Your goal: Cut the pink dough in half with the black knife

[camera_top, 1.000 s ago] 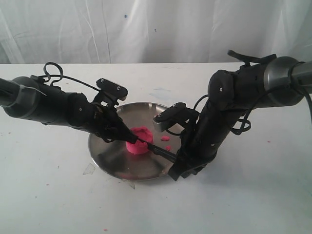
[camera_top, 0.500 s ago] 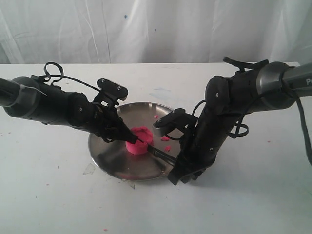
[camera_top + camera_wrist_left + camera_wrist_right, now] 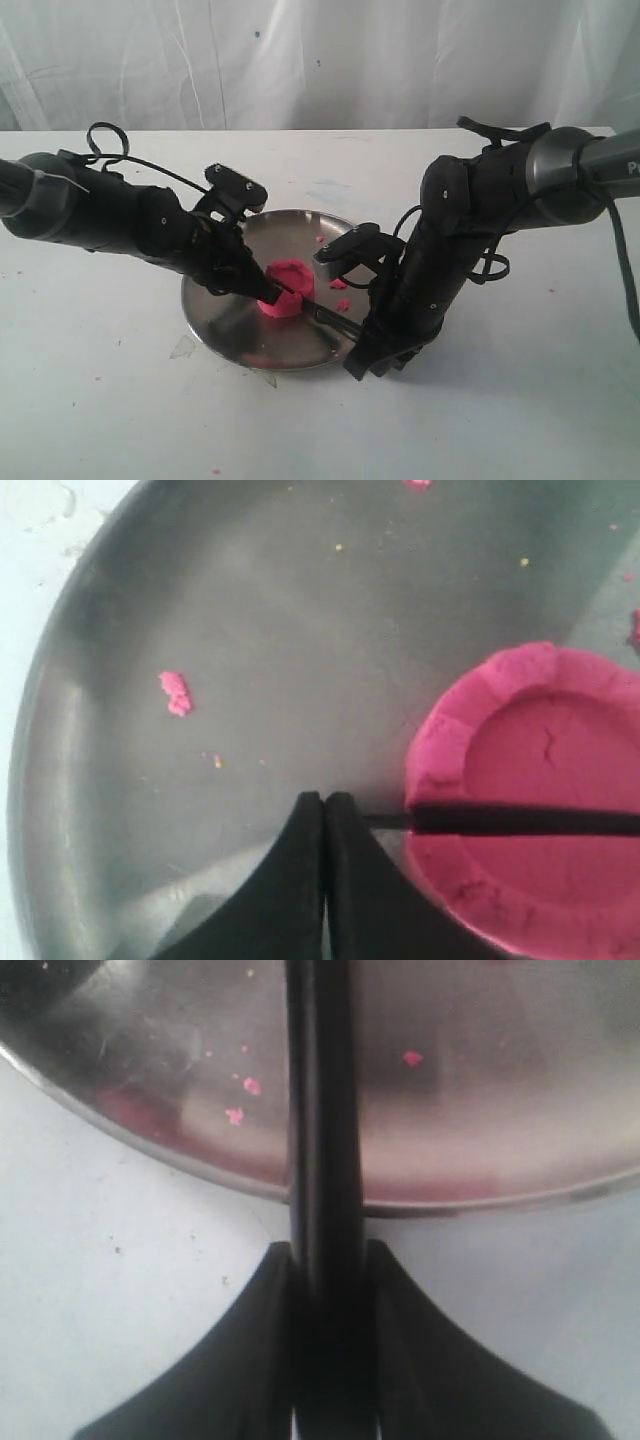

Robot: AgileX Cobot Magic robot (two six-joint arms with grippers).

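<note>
The pink dough is a round puck with a raised rim, sitting on the steel plate. In the left wrist view the pink dough has the black knife lying across it, the blade pressed into its rim. My right gripper is shut on the black knife by its handle, at the plate's near right edge. The black knife runs from there to the puck. My left gripper is shut with nothing in it, its tips on the plate right beside the dough and the blade's point.
Small pink crumbs lie on the plate to the right of the puck, and one crumb lies to its other side. The plate's rim meets the white table just ahead of my right gripper.
My left gripper has shifted only a little beside the puck. The right arm with the knife has shifted slightly left and lower, then held still.
</note>
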